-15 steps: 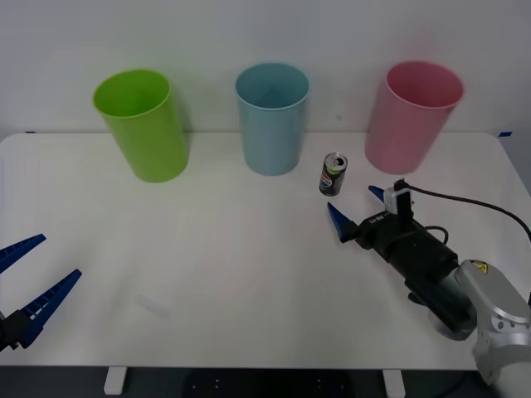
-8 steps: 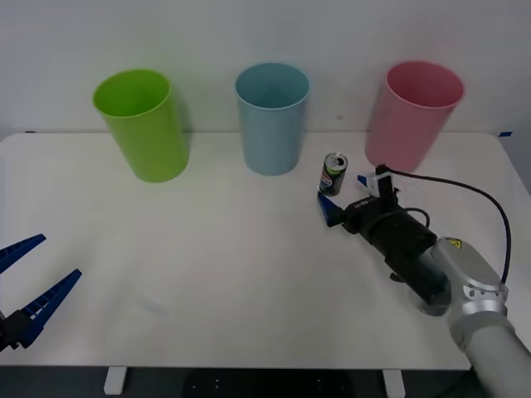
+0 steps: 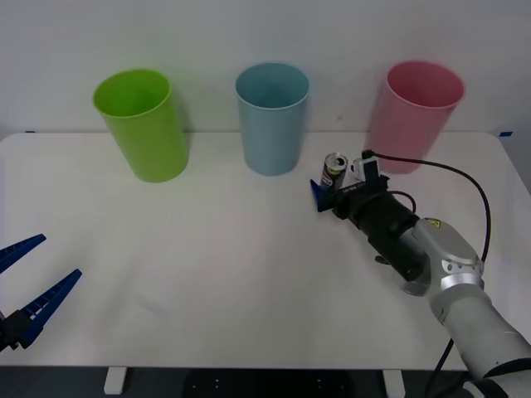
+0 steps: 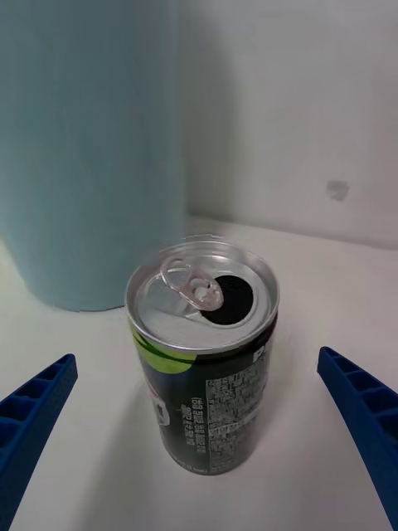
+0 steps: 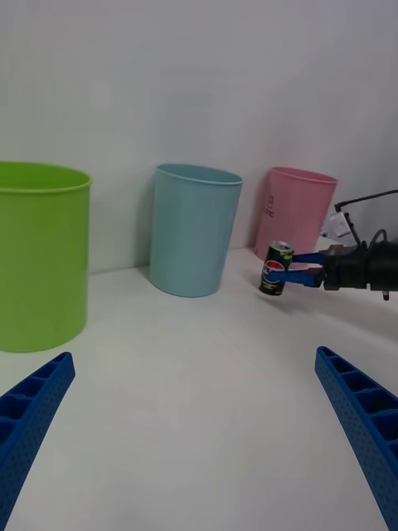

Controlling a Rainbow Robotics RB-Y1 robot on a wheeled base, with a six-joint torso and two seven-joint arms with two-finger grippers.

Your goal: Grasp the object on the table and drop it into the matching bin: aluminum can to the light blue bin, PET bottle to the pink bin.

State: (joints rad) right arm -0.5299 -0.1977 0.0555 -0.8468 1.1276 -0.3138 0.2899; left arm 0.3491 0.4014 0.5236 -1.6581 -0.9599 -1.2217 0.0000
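Right gripper point(image 3: 331, 189) spread wide, straddling aluminum can point(image 3: 334, 170), one blue finger each side, neither touching yet. Can upright on table point(image 3: 249, 274), silver top with open tab hole facing up, centred between fingers point(image 4: 33, 406) in right wrist view. Positioned so for a side pinch on can body; closing looks like the likely next step. Light blue bin point(image 3: 271, 118) just beyond and to gripper's left, near can, likely drop target. Pink bin point(image 3: 411, 116) beyond and to gripper's right, close to wrist cable, some snag or bump risk on lift. Lime green bin point(image 3: 143, 124) far off to left, well apart, no issue. Can short, bins tall, so a clear lift needed before swinging over blue rim. Left gripper point(image 3: 33, 286) parked high at near left table edge, fingers apart, idle, well clear of everything.
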